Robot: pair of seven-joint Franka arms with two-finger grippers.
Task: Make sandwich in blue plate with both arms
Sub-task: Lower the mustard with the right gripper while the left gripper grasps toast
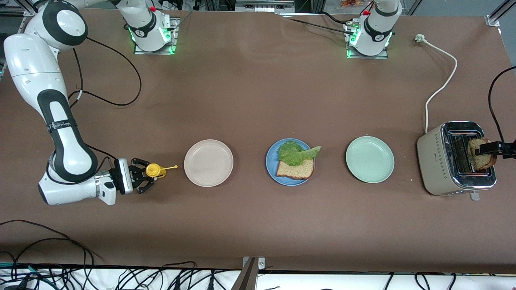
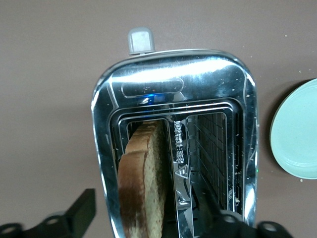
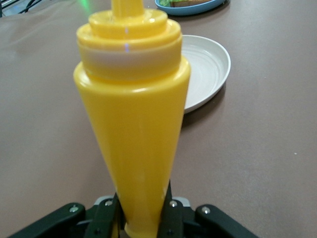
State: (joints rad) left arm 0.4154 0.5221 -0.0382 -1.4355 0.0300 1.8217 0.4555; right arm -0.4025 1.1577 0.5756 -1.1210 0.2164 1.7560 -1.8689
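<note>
A: Which step is this?
B: Fetching the top slice. The left gripper hangs over the toaster, jaws wide around the toast, grip unclear.
A: And the plate?
B: The blue plate holds bread and lettuce; the right gripper clamps a yellow bottle. Next, I'd guess: close, lift straight

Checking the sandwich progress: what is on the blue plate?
On the blue plate lies one bread slice with a lettuce leaf on it; anything beneath them is covered.
</note>
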